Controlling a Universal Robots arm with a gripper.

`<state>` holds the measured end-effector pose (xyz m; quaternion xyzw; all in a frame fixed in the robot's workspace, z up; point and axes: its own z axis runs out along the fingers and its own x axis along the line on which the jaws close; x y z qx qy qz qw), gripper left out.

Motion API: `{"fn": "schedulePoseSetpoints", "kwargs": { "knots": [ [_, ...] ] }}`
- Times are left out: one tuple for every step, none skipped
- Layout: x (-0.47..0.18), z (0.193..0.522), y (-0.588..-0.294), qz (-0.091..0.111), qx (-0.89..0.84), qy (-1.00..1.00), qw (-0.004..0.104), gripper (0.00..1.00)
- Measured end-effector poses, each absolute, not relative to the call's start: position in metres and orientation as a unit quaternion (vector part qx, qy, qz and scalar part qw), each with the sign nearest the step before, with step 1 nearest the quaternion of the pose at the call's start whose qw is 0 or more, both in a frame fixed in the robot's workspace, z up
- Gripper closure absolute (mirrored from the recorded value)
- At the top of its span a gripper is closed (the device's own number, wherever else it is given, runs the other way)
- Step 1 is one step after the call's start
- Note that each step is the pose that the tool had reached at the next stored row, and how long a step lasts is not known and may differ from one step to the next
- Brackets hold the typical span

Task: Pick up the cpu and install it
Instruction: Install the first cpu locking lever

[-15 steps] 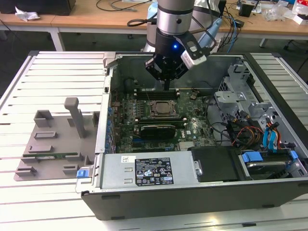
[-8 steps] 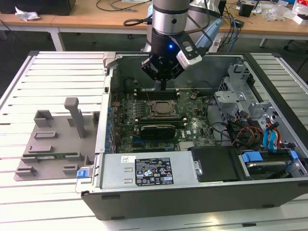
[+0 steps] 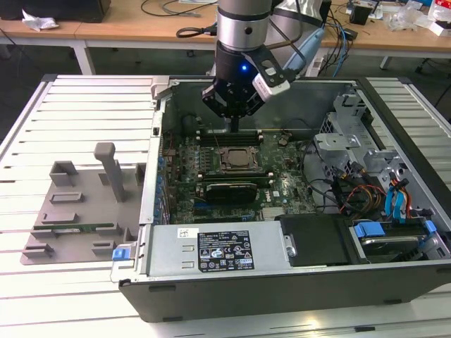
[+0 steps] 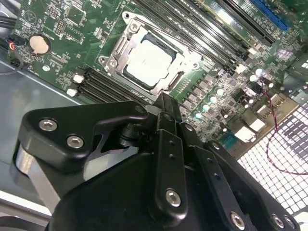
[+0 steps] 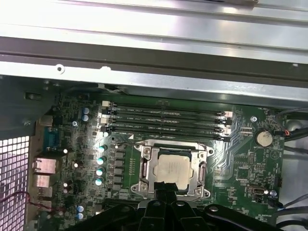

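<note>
The cpu (image 3: 236,160) lies flat in its socket on the green motherboard inside the open computer case (image 3: 282,296), its pale silver top facing up. The metal socket frame (image 5: 144,168) surrounds it. In both wrist views the cpu (image 4: 148,61) (image 5: 173,167) sits just beyond the black fingertips. My gripper (image 3: 232,127) hangs above the board, slightly behind the socket, apart from the chip. Its fingers (image 4: 165,102) are pressed together, shut on nothing, as the first wrist view of the gripper (image 5: 166,185) also shows.
Several memory slots (image 5: 163,120) run beside the socket. A black card (image 3: 225,190) stands in front of it. A power supply (image 3: 218,250) lines the case front, and a drive cage with cables (image 3: 366,193) is at the exterior view's right. A grey fixture (image 3: 70,211) holds a green memory stick (image 3: 74,227).
</note>
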<state>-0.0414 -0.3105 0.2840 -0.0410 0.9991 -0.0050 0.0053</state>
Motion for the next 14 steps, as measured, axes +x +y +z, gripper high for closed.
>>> {"fn": "schedulePoseSetpoints", "kwargs": {
  "knots": [
    [-0.044,0.284,-0.31,-0.005,-0.041,0.999,0.005,0.89],
    [-0.046,0.284,-0.31,-0.005,-0.041,0.999,0.005,0.89],
    [-0.048,0.284,-0.31,-0.005,-0.041,0.999,0.005,0.89],
    [-0.05,0.284,-0.31,-0.005,-0.041,0.999,0.005,0.89],
    [-0.051,0.284,-0.31,-0.005,-0.041,0.999,0.005,0.89],
    [-0.054,0.284,-0.31,-0.005,-0.041,0.999,0.005,0.89],
    [-0.059,0.284,-0.31,-0.005,-0.041,0.999,0.005,0.89],
    [-0.061,0.284,-0.31,-0.005,-0.041,0.999,0.005,0.89],
    [-0.063,0.284,-0.31,-0.005,-0.041,0.999,0.005,0.89],
    [-0.065,0.284,-0.31,-0.005,-0.041,0.999,0.005,0.89],
    [-0.067,0.284,-0.31,-0.005,-0.041,0.999,0.005,0.89],
    [-0.068,0.284,-0.31,-0.005,-0.041,0.999,0.005,0.89],
    [-0.069,0.284,-0.31,-0.005,-0.041,0.999,0.005,0.89],
    [-0.07,0.284,-0.31,-0.005,-0.041,0.999,0.005,0.89]
  ]
}}
